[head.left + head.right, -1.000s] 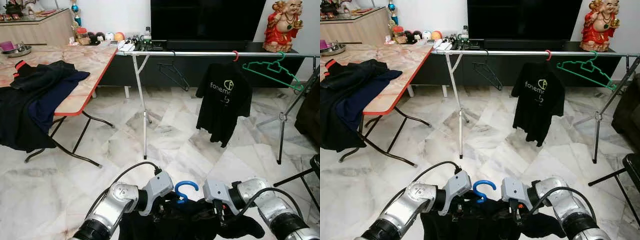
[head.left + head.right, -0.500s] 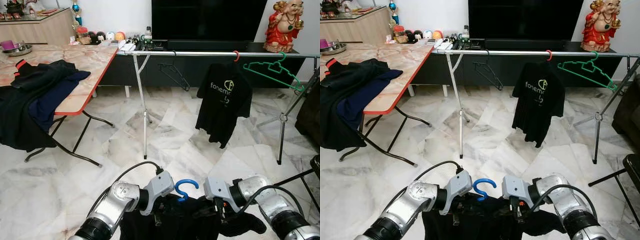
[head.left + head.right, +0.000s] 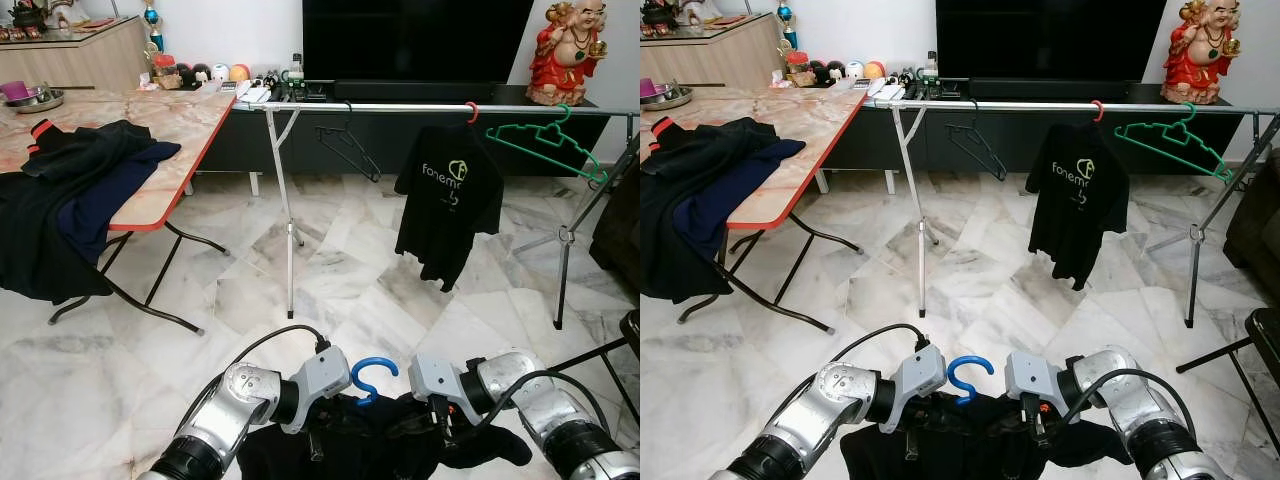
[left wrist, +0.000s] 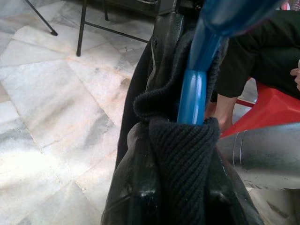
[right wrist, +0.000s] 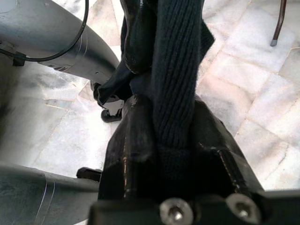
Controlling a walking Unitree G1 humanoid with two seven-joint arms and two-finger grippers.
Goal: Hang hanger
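Note:
A blue hanger (image 3: 371,375) carries a black shirt (image 3: 380,445), held low in front of me between both arms. My left gripper (image 3: 318,438) is shut on the shirt's ribbed collar (image 4: 180,154) beside the hanger's neck (image 4: 191,96). On the other side my right gripper (image 3: 440,435) is shut on the same collar fabric (image 5: 173,70). The metal clothes rail (image 3: 400,107) stands ahead across the floor. It holds a black hanger (image 3: 349,146), a black printed shirt (image 3: 449,197) on a red hanger and a green hanger (image 3: 545,140).
A folding table (image 3: 160,130) with dark clothes (image 3: 70,190) stands to the left. A dark TV cabinet (image 3: 400,130) and a red statue (image 3: 564,50) are behind the rail. Open marble floor (image 3: 330,290) lies between me and the rail. A black stand leg (image 3: 590,350) is at right.
Both arms and the shirt on the blue hanger stay almost still; the view has shifted only slightly.

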